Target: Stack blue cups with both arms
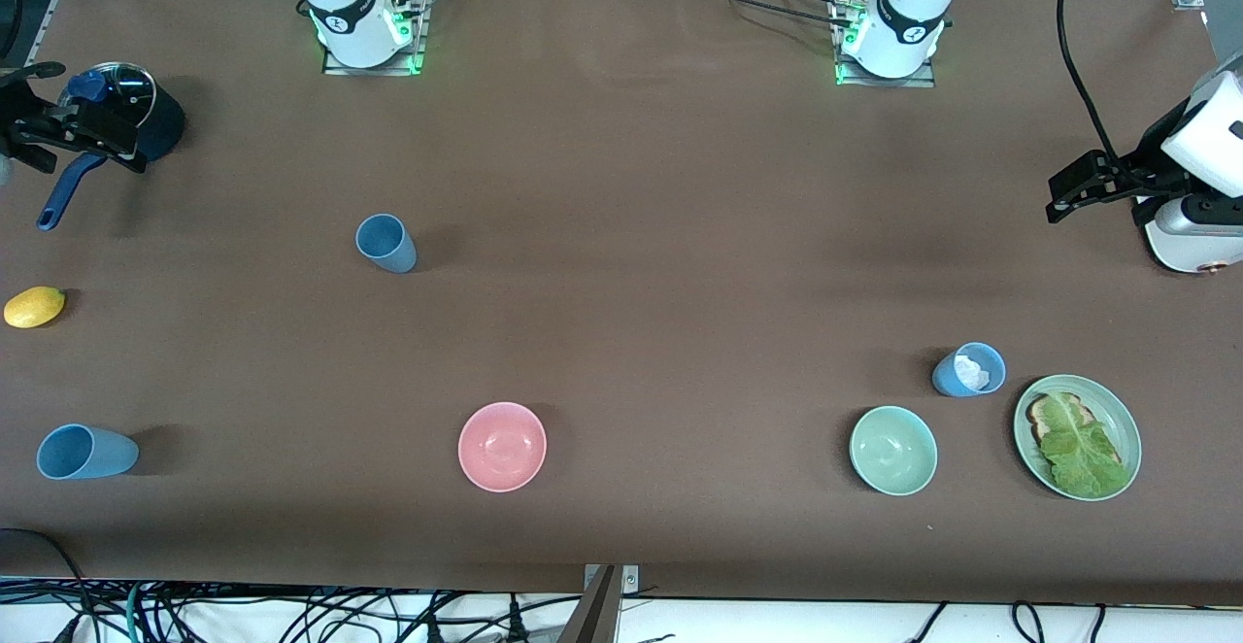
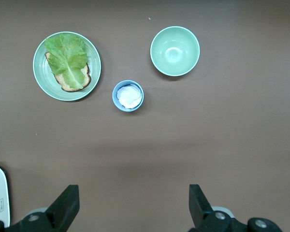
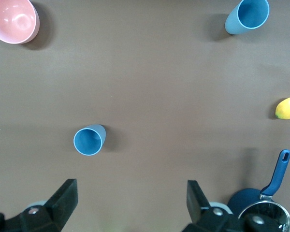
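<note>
In the front view, three blue cups stand upright on the brown table. One blue cup stands toward the right arm's end, nearer the robots' edge than the other two. A second blue cup stands close to the front-camera edge at the right arm's end, near that corner. The third blue cup, with something white inside, stands toward the left arm's end, just beside a green plate carrying toast and a lettuce leaf, and close to a green bowl. A pink bowl sits near the middle of the front-camera edge. A lemon lies at the right arm's end edge, with a dark blue saucepan farther from the camera. The right gripper hangs over the saucepan; the left gripper hangs over the left arm's end of the table.

In the left wrist view, the left gripper has its fingers spread wide, holding nothing. Below it show the cup with the white content, the green plate and the green bowl.

In the right wrist view, the right gripper also has its fingers apart and empty. Two blue cups, the pink bowl, the lemon and the saucepan are visible.
</note>
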`<state>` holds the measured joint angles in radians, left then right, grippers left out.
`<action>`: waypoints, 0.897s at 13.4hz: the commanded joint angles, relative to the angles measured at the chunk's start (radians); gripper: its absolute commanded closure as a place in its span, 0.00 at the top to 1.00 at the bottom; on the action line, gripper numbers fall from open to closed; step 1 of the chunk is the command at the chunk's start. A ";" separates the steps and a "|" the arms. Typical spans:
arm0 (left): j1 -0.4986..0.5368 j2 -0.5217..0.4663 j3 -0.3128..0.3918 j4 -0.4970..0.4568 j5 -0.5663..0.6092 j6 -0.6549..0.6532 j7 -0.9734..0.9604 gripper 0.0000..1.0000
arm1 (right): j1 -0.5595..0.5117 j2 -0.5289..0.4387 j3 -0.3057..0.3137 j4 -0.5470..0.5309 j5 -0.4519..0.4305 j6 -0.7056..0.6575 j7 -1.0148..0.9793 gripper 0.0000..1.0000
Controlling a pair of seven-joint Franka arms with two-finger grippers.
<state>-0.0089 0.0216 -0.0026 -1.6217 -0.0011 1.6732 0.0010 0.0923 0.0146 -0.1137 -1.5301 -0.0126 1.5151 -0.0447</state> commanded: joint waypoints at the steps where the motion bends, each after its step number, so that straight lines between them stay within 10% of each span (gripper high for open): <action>1: 0.001 -0.002 -0.005 0.019 0.013 -0.021 -0.010 1.00 | -0.005 0.002 0.003 0.025 0.005 -0.023 -0.007 1.00; 8: 0.001 -0.003 -0.005 0.019 0.013 -0.021 -0.009 0.85 | -0.005 0.004 0.003 0.025 0.005 -0.023 -0.007 1.00; 12: 0.001 -0.003 -0.007 0.019 0.013 -0.021 -0.012 0.36 | -0.005 0.002 0.002 0.025 0.005 -0.023 -0.007 1.00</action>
<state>-0.0090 0.0216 -0.0027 -1.6208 -0.0011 1.6725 0.0010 0.0923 0.0146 -0.1137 -1.5301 -0.0126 1.5151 -0.0447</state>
